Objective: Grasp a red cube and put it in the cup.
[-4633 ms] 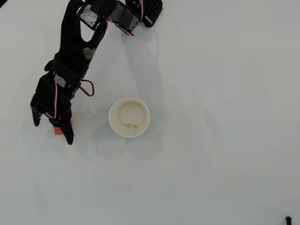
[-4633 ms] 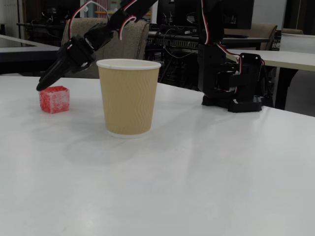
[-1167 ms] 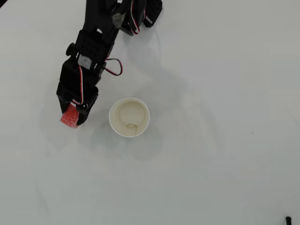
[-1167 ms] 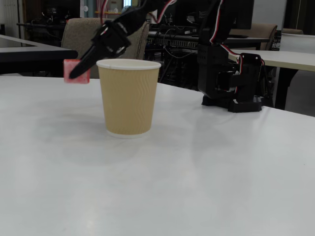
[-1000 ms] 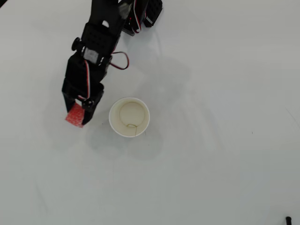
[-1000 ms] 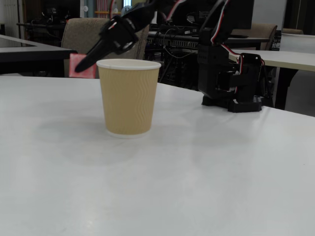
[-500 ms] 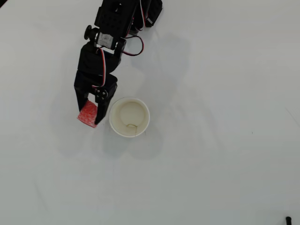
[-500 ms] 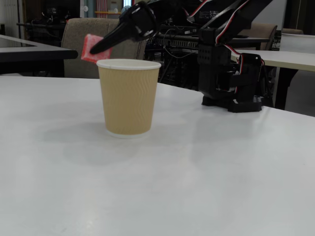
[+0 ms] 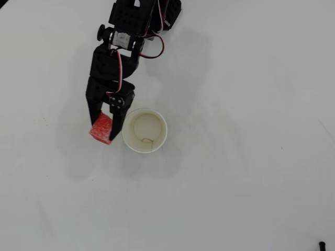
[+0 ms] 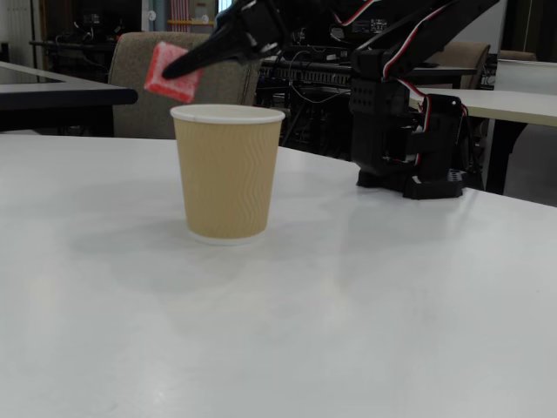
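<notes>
The red cube (image 9: 101, 128) (image 10: 170, 73) hangs in the air, pinched between the fingers of my black gripper (image 9: 103, 129) (image 10: 174, 70), which is shut on it. The cup (image 9: 144, 130) (image 10: 226, 171) stands upright on the white table, tan-walled with a white rim and a cream inside. In the overhead view the cube sits just left of the cup's rim, beside it and outside it. In the fixed view the cube is above rim height, at the cup's left edge.
The arm's black base (image 10: 409, 139) (image 9: 166, 13) stands at the back of the white table (image 9: 251, 157). A small dark object (image 9: 321, 244) lies at the table's lower right corner in the overhead view. Chairs and desks fill the background of the fixed view.
The gripper has carried the cube up off the table and rightward toward the cup; in the last half second it rose a little more and edged closer to the rim.
</notes>
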You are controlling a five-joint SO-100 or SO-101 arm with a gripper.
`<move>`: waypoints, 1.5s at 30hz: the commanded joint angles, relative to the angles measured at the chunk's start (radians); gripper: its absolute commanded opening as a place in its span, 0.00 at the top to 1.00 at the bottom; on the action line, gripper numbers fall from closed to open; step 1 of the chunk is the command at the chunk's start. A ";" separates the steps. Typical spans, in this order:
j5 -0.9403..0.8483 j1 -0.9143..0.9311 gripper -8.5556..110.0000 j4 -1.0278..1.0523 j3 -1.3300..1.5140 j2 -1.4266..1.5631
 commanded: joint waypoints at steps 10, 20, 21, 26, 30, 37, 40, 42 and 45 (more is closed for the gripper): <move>0.061 -0.069 0.93 -0.009 0.017 0.117; 0.117 -0.137 0.93 -0.009 0.075 0.193; 0.118 -0.141 0.93 -0.009 0.083 0.202; 0.135 -0.170 0.93 -0.009 0.103 0.235; 0.161 -0.190 0.93 -0.009 0.100 0.255; 0.178 -0.207 0.93 -0.012 0.103 0.267; 0.187 -0.222 0.93 -0.012 0.104 0.279; 0.190 -0.233 0.93 -0.012 0.110 0.288; 0.190 -0.242 0.93 -0.012 0.124 0.301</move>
